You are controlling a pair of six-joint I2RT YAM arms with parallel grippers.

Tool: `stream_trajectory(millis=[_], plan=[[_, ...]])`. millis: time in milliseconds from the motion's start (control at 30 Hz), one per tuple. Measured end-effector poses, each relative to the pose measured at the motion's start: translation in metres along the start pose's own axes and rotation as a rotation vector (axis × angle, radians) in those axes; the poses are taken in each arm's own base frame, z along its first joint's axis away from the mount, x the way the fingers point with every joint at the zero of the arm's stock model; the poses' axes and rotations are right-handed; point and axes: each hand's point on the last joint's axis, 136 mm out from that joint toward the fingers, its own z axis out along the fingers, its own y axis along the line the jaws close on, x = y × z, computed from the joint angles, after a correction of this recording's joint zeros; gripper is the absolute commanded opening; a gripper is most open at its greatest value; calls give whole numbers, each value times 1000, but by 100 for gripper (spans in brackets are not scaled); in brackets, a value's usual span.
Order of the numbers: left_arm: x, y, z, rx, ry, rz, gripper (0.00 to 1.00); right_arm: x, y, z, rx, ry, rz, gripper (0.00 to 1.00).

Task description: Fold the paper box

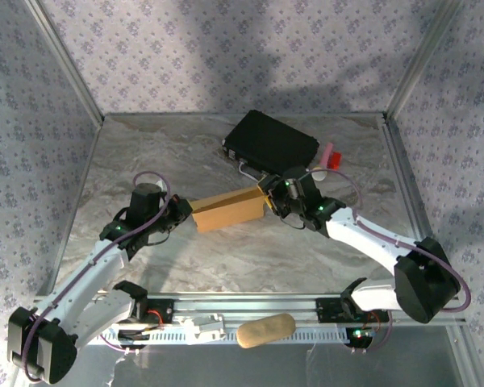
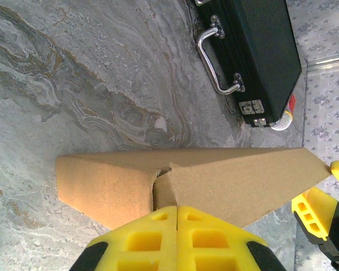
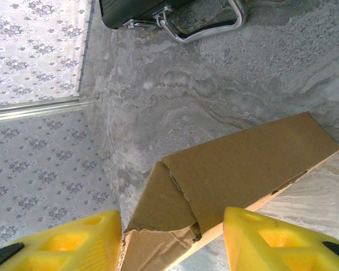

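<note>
Tan-brown cardboard paper box (image 1: pixel 226 211), partly folded into a long flat shape, lies on the grey marble-pattern tabletop (image 1: pixel 145 153) stretched between the two tools: left gripper (image 1: pixel 185 214) at its left end, right gripper (image 1: pixel 268 200) at its right end. Top view gives that layout but not how the fingers stand. Left wrist view does: left gripper (image 2: pixel 177 212) has its yellow fingers (image 2: pixel 141 237) pressed together, no gap, and the box's (image 2: pixel 214 180) near edge with its overlapping flaps runs down into the seam between them, so it looks pinched on the cardboard. Ahead of this tool and to the right, a yellow finger (image 2: pixel 322 214) of the other gripper sits at the box's far tip. Right wrist view: right gripper (image 3: pixel 170 217) is spread wide, one yellow finger (image 3: pixel 62 243) on each side of the box's (image 3: pixel 243 164) end with its torn-looking flap; the cardboard sits between them, and whether the pads touch it is unclear. A black rectangular case with metal trim (image 1: pixel 270 139) lies beyond the right gripper, apart from the box; its curved metal handle (image 2: pixel 214 56) and latches are clear in the left wrist view. A red and silver object (image 2: pixel 287 113) lies right beside the case's far corner.
</note>
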Motion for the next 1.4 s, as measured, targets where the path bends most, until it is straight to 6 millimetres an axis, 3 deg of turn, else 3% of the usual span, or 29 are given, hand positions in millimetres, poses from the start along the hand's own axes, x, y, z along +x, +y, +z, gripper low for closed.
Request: stream_trajectory(millis=[467, 600, 800, 867, 1233, 1400], plan=[[0, 1, 1, -6, -1, 2, 11, 0, -7, 4, -30, 5, 22, 23], [0, 1, 0, -7, -1, 7, 22, 0, -9, 5, -34, 4, 23, 17], [6, 10, -7, -55, 23, 14, 44, -1, -10, 5, -42, 2, 23, 17], [9, 12, -11, -71, 32, 14, 47, -1, -10, 5, -42, 2, 24, 17], [14, 5, -2, -26, 76, 10, 40, -2, -10, 5, -42, -3, 24, 16], [13, 1, -2, -8, 72, 6, 30, -2, -10, 5, -42, -2, 24, 16]])
